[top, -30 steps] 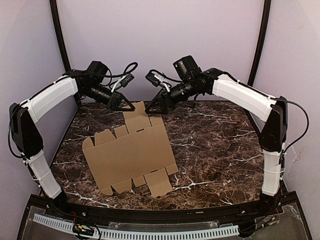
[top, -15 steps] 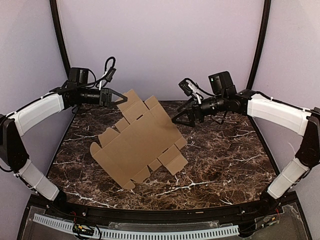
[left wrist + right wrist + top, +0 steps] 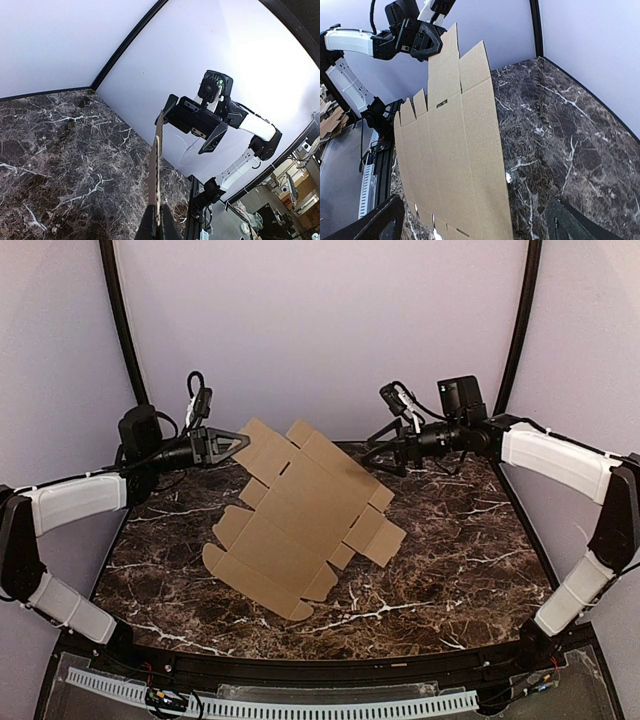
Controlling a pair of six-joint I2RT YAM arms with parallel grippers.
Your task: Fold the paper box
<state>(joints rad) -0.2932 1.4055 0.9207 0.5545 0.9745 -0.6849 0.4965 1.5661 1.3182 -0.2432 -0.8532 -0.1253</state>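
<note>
Top external view: shows the paper box point(image 3: 300, 515) as a flat, unfolded tan sheet, tilted up over the left half of the table point(image 3: 460, 540). Highest at a corner near the table's far edge, lowest at the flaps toward its near edge; cannot tell whether the lowest flap touches the table. Shows the left gripper point(image 3: 241, 440) clenched on the sheet's top corner, above the table's far left. Shows the right gripper point(image 3: 386, 452) released, jaws spread wide, above the table's far edge, near the sheet's upper right side but apart from it.

Left wrist view: adds what the overhead angle cannot, namely the sheet edge-on, a thin line rising from the pinched fingers point(image 3: 167, 227), with the spread right gripper beyond it.

Right wrist view: gives the sheet's broad plain face instead, with fold lines, a small slot and rounded tabs down one side. Own fingers point(image 3: 375, 220) wide apart at the frame's bottom corners, the sheet standing ahead of them above the table.
</note>
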